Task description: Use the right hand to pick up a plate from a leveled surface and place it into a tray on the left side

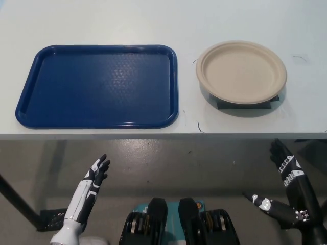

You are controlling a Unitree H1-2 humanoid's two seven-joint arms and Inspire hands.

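Plate (241, 72): beige, round, resting on a dark low stand (247, 103) at the right of the pale bench (153, 20), beyond and slightly left of the right hand (288, 191), which hangs empty below the bench edge, fingers apart. Tray (97, 86): blue, empty, just beside the plate to its left. Left hand (96, 173): idle low at left, fingers spread; the stand is mostly hidden beneath the plate.

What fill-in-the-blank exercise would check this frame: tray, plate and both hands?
1. The beige plate rests on a small ____ stand, not flat on the table.
2. The blue tray holds ____.
3. The plate lies to the picture's ____ of the tray.
4. The left hand and right hand hang ____ the table edge, open.

Missing words: black; nothing; right; below
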